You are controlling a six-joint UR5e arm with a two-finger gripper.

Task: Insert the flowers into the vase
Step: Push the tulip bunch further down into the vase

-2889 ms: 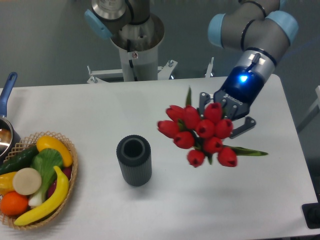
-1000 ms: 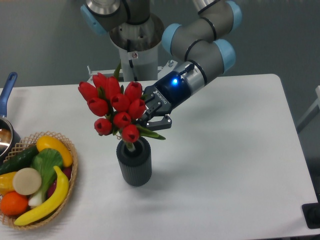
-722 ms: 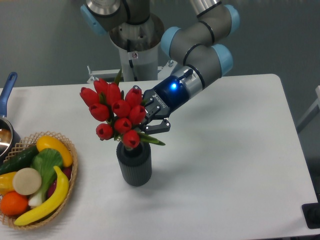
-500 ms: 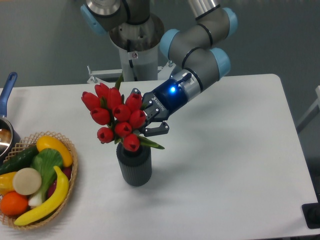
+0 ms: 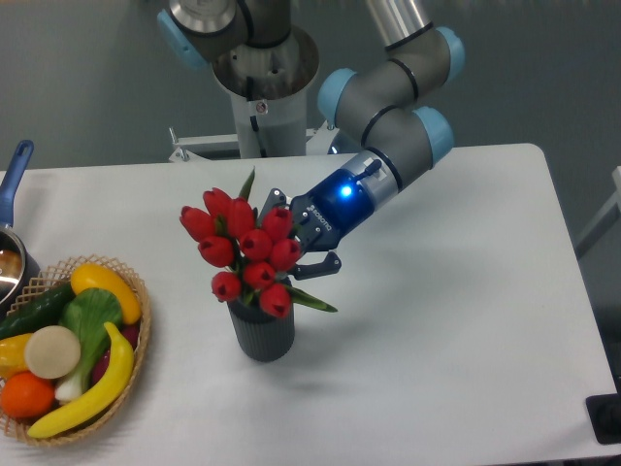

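Since half a second ago, your gripper [image 5: 291, 238] has shifted right, carrying the flowers [image 5: 247, 252], jaws pinching the bunch. Stems enter the vase [image 5: 260, 330] mouth. Lettering on the gripper reads ROBOTIQ.

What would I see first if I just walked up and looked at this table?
First you would see the bright red flowers in the middle of the table, poking up out of the small dark vase. Right next to them is the robot's gripper, glowing blue on its wrist and reaching in from the right. On the left edge sits a basket full of colourful toy fruit and vegetables, with a yellow banana in front.
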